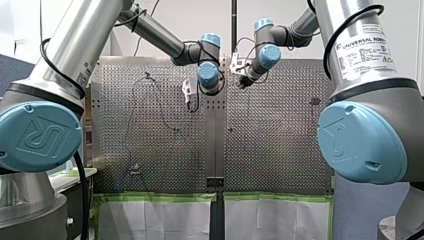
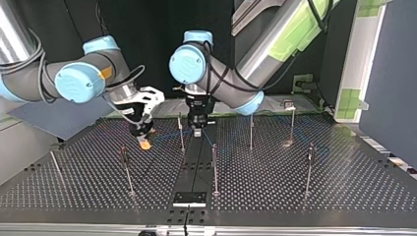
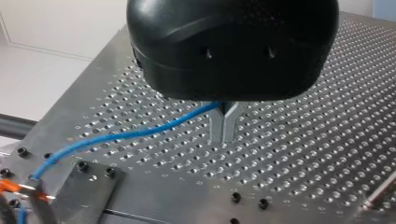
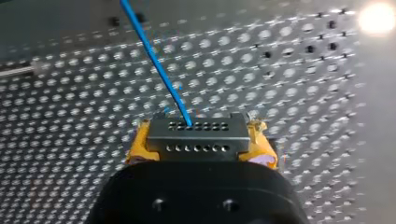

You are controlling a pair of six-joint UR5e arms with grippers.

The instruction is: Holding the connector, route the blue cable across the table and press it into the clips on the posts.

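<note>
The perforated table point(image 2: 305, 196) is lying beneath both UR5e arms, with thin upright posts point(image 2: 214, 169) standing across it. My left arm point(image 2: 265, 49), entering the top view at its right, is reaching down over the table's dark centre strip point(image 2: 196, 164). My right arm point(image 2: 74, 81) is reaching in just beside it, at that view's left. The left gripper point(image 3: 223, 133) is holding its metal fingers pinched together on the blue cable point(image 3: 140, 133), just above the table surface. The right gripper point(image 4: 201, 142) is clamping the connector point(image 4: 198, 130), a dark block with rows of small holes, between its yellow pads point(image 4: 140, 147). The blue cable is leaving the connector's face and running low over the table to the left gripper. Whether it is sitting in any post clip cannot be told.
</note>
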